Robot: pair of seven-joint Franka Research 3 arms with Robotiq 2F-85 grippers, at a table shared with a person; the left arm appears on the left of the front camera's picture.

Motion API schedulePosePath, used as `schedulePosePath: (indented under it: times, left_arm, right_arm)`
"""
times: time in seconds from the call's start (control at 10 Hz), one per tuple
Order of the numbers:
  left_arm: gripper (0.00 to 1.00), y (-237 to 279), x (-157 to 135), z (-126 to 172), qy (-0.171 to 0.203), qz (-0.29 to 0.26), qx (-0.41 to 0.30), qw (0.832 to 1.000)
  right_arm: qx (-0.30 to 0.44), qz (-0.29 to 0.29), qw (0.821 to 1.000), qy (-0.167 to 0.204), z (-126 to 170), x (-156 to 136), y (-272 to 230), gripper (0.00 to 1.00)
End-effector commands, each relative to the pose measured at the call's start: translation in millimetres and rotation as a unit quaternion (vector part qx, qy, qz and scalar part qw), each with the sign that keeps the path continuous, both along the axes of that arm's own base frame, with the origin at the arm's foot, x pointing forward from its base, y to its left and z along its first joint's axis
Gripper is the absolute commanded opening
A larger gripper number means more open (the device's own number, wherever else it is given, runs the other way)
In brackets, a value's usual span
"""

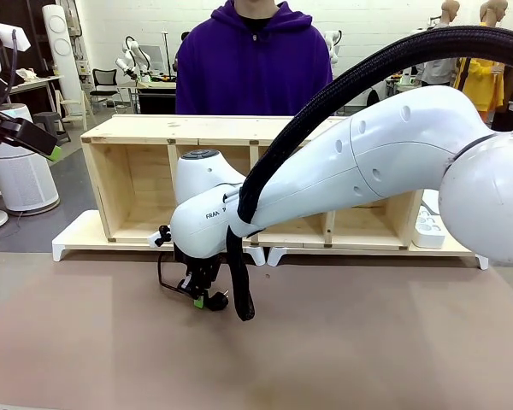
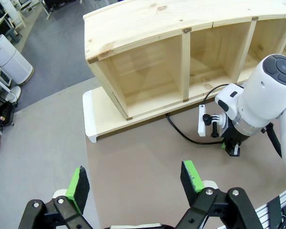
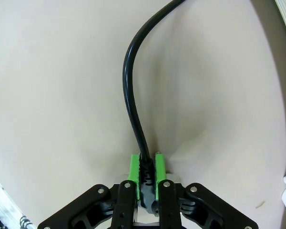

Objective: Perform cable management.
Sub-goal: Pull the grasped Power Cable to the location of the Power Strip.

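Before the wooden shelf (image 1: 197, 128), cable (image 3: 130, 95) in right hand (image 3: 146, 163).

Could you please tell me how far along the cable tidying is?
Early stage. Done: the right gripper is shut on the cable, low over the table. In hand: that grasp, ready to move it. Left: the cable runs loose across the table toward the wooden shelf, not yet tidied; the left gripper is open, holding nothing.

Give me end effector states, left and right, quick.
left end effector: open, holding nothing, raised above the table.
right end effector: closed on the cable, low over the table.
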State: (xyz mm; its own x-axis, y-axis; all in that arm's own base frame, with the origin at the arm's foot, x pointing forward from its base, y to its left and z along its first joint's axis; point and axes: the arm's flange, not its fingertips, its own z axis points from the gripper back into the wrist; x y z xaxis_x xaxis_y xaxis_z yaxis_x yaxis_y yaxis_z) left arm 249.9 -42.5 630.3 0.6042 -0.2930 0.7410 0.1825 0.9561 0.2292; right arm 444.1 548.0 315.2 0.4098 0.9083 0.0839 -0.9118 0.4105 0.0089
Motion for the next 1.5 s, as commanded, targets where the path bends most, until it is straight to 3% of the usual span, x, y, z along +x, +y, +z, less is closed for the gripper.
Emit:
schedulePosePath:
  times: [0.0, 0.2, 0.3, 0.5, 0.7, 0.9, 1.4]
  left_arm:
    - [1.0, -0.3, 1.9, 0.8, -0.006, -0.001, 0.002, 1.0]
    - [1.0, -0.3, 1.9, 0.8, -0.006, -0.001, 0.002, 1.0]
    - [1.0, -0.3, 1.9, 0.8, -0.006, -0.001, 0.002, 1.0]
    - [1.0, -0.3, 1.9, 0.8, -0.006, -0.001, 0.002, 1.0]
    - [1.0, -0.3, 1.9, 0.8, -0.006, -0.001, 0.002, 1.0]
    - [1.0, -0.3, 1.9, 0.8, -0.006, -0.001, 0.002, 1.0]
    - [1.0, -0.3, 1.9, 0.8, -0.006, -0.001, 0.002, 1.0]
  right_arm:
    - [0.0, 0.0, 1.0, 0.0, 0.0, 0.0, 0.0, 0.0]
    - [0.0, 0.0, 1.0, 0.0, 0.0, 0.0, 0.0, 0.0]
    - [0.0, 0.0, 1.0, 0.0, 0.0, 0.0, 0.0, 0.15]
    - [-0.039, 0.064, 0.997, 0.012, 2.3, -48.2, -6.2, 0.15]
    - [-0.063, 0.068, 0.996, 0.004, 9.2, -87.7, -22.4, 0.15]
    - [-0.081, 0.031, 0.996, -0.02, 20.1, -111.4, -51.8, 0.15]
    - [-0.058, -0.092, 0.993, -0.04, 47.8, -153.1, -140.0, 0.15]
